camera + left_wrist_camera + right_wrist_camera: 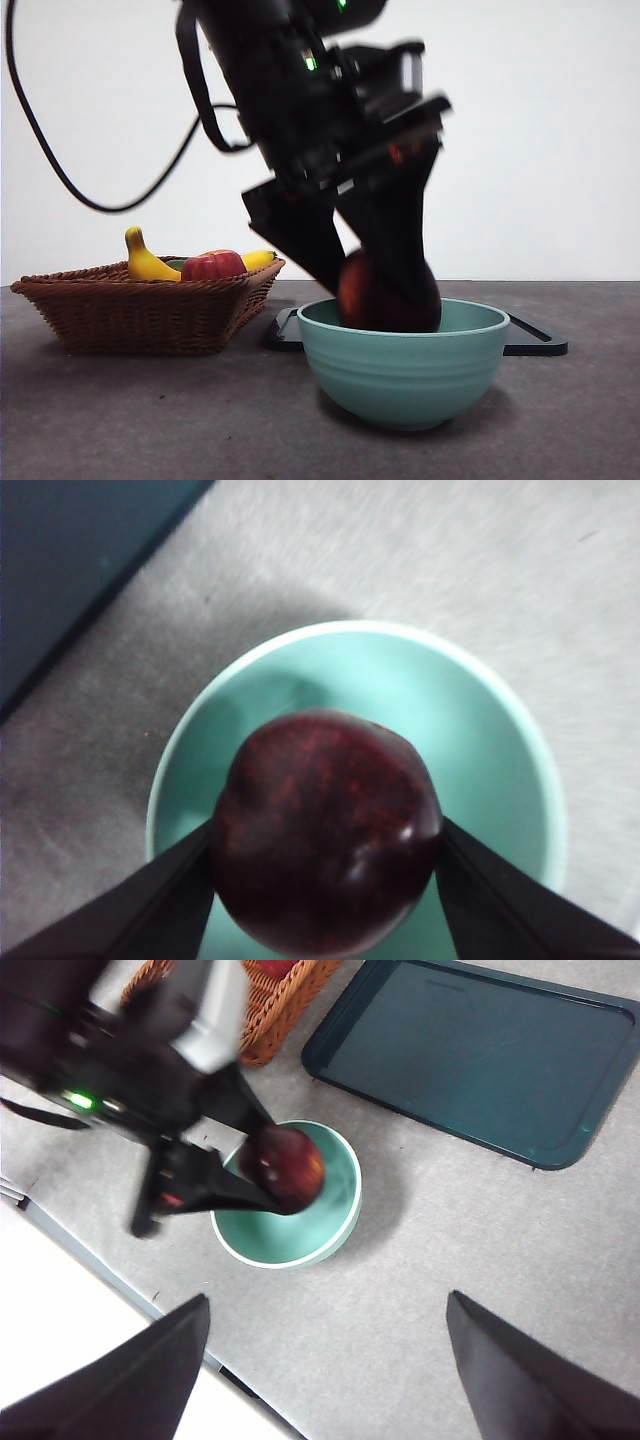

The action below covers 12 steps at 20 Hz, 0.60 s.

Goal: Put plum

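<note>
The plum [325,830] is dark maroon and glossy, and my left gripper [325,865] is shut on it, one black jaw on each side. It hangs just inside the rim of a mint-green bowl [500,750]. In the front view the plum [385,293] sits low in the bowl [405,365] with the left gripper [385,290] coming down from above. From high over the table the right wrist view shows the plum [283,1168] over the bowl [335,1225]; my right gripper [325,1360] is open and holds nothing.
A wicker basket [140,305] at the left holds a banana [145,262] and a red apple [213,265]. A dark tray [480,1055] lies flat behind the bowl. A black cable [90,180] hangs from the left arm.
</note>
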### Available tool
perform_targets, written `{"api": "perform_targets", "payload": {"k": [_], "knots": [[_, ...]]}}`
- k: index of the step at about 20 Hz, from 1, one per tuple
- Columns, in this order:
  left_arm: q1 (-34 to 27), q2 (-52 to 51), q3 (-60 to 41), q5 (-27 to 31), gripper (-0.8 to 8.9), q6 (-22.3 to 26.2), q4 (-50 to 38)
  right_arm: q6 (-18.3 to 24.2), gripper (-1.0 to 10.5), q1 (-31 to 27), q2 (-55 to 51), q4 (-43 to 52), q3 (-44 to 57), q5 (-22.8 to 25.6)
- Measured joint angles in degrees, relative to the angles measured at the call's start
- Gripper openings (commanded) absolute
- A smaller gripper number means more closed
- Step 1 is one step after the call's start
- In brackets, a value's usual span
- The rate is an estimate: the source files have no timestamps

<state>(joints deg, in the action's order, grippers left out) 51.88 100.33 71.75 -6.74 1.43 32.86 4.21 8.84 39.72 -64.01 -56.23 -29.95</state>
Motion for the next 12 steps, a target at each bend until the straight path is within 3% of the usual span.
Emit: {"api": "perform_targets", "payload": {"k": [12], "knots": [[1.7,4.3,0.0,0.6,2.82,0.9,-1.9,0.0,3.8,0.0,0.0,0.0,0.0,0.0]]}}
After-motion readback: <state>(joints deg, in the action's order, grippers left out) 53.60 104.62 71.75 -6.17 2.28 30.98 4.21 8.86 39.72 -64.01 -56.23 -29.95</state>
